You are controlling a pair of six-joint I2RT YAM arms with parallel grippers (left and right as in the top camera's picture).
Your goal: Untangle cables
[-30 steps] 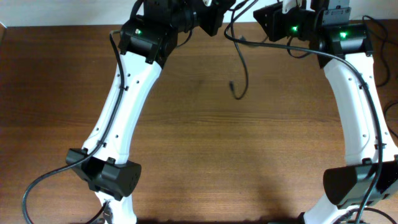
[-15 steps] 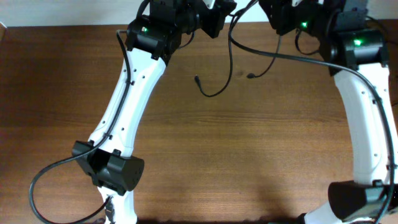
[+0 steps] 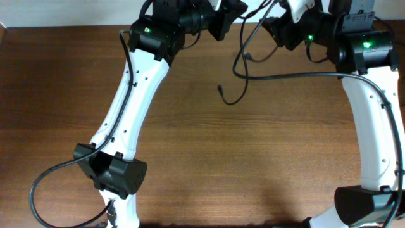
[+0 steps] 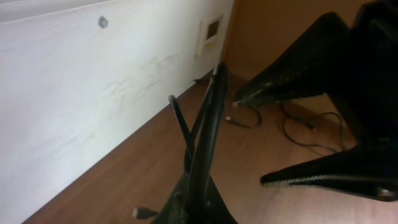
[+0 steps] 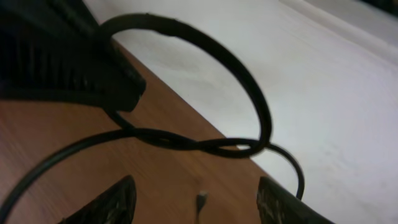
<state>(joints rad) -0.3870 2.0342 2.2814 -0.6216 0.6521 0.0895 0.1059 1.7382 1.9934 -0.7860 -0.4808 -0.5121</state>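
Observation:
The cables (image 3: 235, 76) are thin black cords hanging from the top middle of the overhead view, with a loop and a plug end (image 3: 219, 88) dangling over the table. My left gripper (image 3: 231, 12) is shut on the cables (image 4: 208, 124), which run up from its jaws (image 4: 199, 202) in the left wrist view. My right gripper (image 3: 280, 28) is close to the right of it, with its fingers apart. In the right wrist view a twisted cable loop (image 5: 205, 144) hangs ahead of the open jaws (image 5: 199, 205), not between them, and a small plug (image 5: 201, 200) shows beyond.
The brown wooden table (image 3: 202, 158) lies below both arms. A white wall (image 4: 93, 93) runs along the far edge. More thin cords (image 4: 298, 127) lie on the table near the wall. Thick black arm cords (image 3: 304, 75) cross the right side.
The dangling loop and its plug end have swung to the right. My right gripper has turned and risen slightly. The left gripper keeps its hold.

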